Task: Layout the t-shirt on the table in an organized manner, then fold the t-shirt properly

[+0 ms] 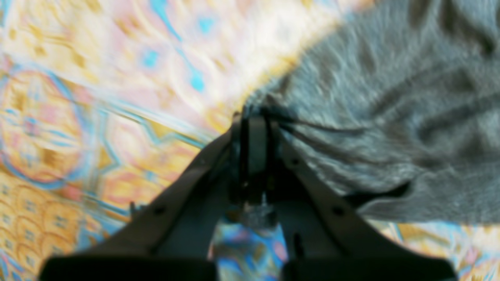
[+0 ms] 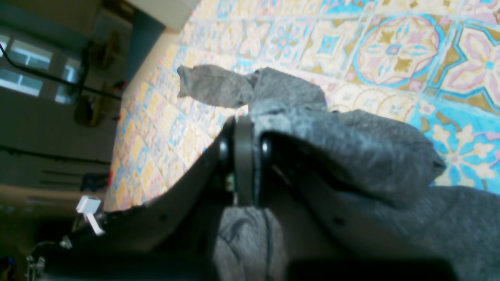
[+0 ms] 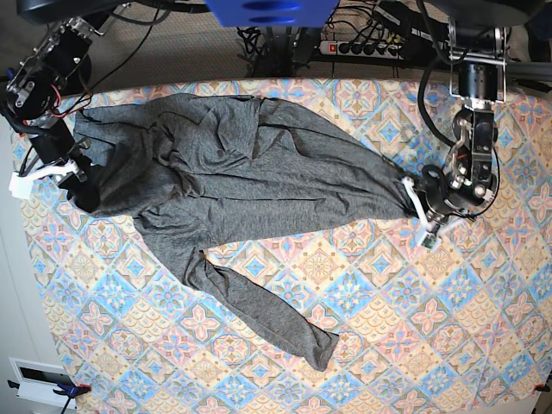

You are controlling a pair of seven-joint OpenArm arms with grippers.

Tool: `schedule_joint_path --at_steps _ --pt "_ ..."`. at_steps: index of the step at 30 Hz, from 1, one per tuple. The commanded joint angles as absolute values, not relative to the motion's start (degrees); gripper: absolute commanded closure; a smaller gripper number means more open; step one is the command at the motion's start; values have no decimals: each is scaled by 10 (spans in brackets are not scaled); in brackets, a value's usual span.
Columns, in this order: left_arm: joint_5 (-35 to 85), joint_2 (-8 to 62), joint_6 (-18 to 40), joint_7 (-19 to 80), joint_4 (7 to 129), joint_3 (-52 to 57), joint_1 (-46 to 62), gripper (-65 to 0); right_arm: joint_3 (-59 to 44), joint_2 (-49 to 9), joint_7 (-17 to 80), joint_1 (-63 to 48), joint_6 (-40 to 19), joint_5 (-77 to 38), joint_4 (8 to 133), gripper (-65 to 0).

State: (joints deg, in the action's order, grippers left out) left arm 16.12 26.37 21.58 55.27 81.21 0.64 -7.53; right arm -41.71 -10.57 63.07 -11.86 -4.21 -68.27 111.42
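Both grippers' fingers (image 1: 256, 117) (image 2: 244, 136) pinch the t-shirt (image 3: 250, 181) (plain, unlabelled), stretched across the table (image 3: 448, 345).

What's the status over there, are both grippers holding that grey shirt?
Left gripper shut on the t-shirt. Right gripper shut on it too. Shirt stretched between them across the table, one sleeve trailing. Nothing in the way.

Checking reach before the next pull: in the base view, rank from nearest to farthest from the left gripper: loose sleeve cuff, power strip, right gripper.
From the left gripper:
1. Power strip, beyond the table's far edge.
2. Loose sleeve cuff, toward the near edge.
3. Right gripper, opposite end of the t-shirt.
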Motion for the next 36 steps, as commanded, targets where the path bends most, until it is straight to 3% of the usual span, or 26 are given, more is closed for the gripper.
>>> schedule_joint_path --at_steps 1,5,12,15,22,26,32,36 --pt "158 276 211 544 798 20 -91 0 -411 -113 620 -114 -47 -697 1122 0" --pt "161 276 211 505 764 28 -97 -30 -393 -113 619 -119 -47 -697 1122 0" --pt "164 243 211 506 810 27 -94 -345 -385 -112 619 -122 -47 -697 1122 0" --pt "164 217 211 541 882 29 -86 -423 -385 -112 619 -122 -47 -697 1122 0" --pt "160 95 211 703 1098 12 -114 -425 -385 -112 619 -122 -47 -697 1120 0" --pt "157 43 211 747 1074 -83 -155 -425 -386 -112 618 -122 -47 -697 1110 0" --pt "93 -26 211 746 939 -217 -164 -425 -386 -112 618 -119 -47 -697 1091 0" --pt "85 -36 211 747 887 -285 -167 -425 -386 -112 618 -118 -47 -696 1073 0"
